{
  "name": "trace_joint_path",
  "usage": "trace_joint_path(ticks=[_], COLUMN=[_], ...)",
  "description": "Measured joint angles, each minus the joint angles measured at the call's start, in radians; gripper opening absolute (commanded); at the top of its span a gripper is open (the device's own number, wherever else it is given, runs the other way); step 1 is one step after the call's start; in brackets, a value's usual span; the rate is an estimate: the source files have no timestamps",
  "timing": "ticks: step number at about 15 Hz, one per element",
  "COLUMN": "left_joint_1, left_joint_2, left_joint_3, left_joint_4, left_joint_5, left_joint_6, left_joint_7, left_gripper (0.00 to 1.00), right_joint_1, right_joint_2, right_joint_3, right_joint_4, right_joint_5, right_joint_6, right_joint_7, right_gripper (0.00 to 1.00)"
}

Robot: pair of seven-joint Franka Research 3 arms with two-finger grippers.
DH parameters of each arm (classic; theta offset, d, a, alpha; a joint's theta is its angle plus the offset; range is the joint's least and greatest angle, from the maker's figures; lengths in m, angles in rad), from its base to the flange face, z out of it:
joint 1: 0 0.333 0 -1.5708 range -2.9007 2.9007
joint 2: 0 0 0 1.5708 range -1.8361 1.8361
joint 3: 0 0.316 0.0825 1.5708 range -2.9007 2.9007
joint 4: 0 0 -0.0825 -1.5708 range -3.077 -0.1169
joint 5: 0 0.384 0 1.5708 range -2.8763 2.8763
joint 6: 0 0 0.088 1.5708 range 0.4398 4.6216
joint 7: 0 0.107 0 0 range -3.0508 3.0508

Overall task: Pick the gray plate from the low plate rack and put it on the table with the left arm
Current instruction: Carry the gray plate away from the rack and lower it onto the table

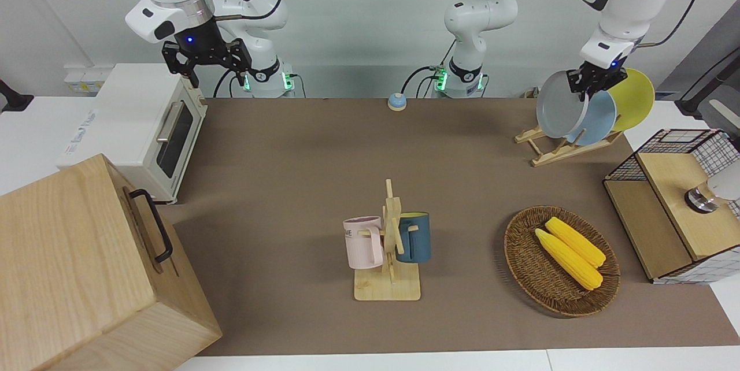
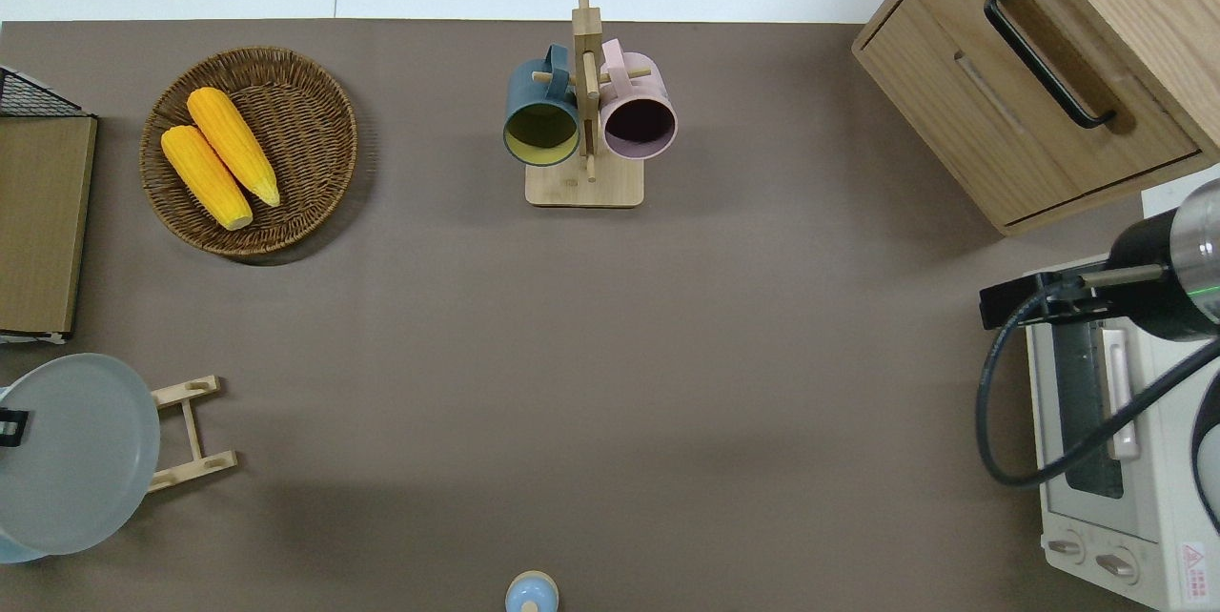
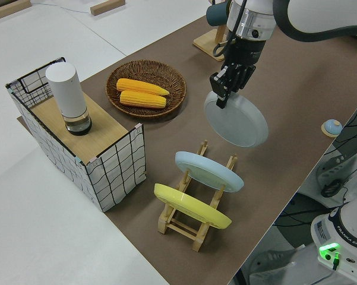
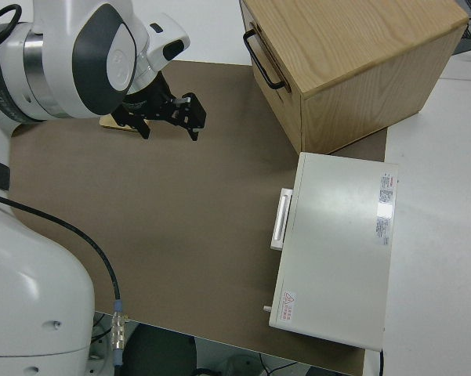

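Note:
My left gripper (image 1: 598,81) is shut on the rim of the gray plate (image 1: 559,105), which hangs tilted in the air, clear of the low plate rack (image 1: 563,149). The left side view shows the gray plate (image 3: 237,120) off the pegs, with the left gripper (image 3: 224,95) clamped on its upper edge. In the overhead view the gray plate (image 2: 71,452) covers part of the rack (image 2: 193,431). A light blue plate (image 3: 208,171) and a yellow plate (image 3: 191,208) still lean in the rack (image 3: 197,228). The right arm is parked, its gripper (image 1: 209,62) open. The brown table (image 1: 289,186) lies below.
A wooden mug stand (image 1: 390,244) holds a pink mug and a blue mug mid-table. A wicker basket (image 1: 520,255) holds two corn cobs. A wire crate (image 1: 670,215) stands at the left arm's end. A white toaster oven (image 1: 144,128), a wooden cabinet (image 1: 87,267) and a small blue knob (image 1: 396,101) are also here.

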Motion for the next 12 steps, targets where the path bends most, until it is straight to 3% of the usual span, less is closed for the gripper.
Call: trace_joint_path(ticks=[5,12], left_joint_1=[0.000,0.000], left_joint_2=[-0.002,-0.003], left_joint_3=[-0.009,-0.009], left_joint_4=[0.104,0.132], left_joint_5=[-0.009,-0.182], left_joint_6=[-0.141,-0.227], left_joint_7=[0.000,-0.053], left_gripper=[0.00,0.00], right_joint_1=[0.000,0.000], right_joint_2=[0.000,0.000], right_joint_3=[0.000,0.000], right_joint_4=[0.000,0.000], right_joint_5=[0.000,0.000], right_joint_6=[0.000,0.000], right_joint_7=[0.000,0.000], right_gripper=[0.987,0.990])
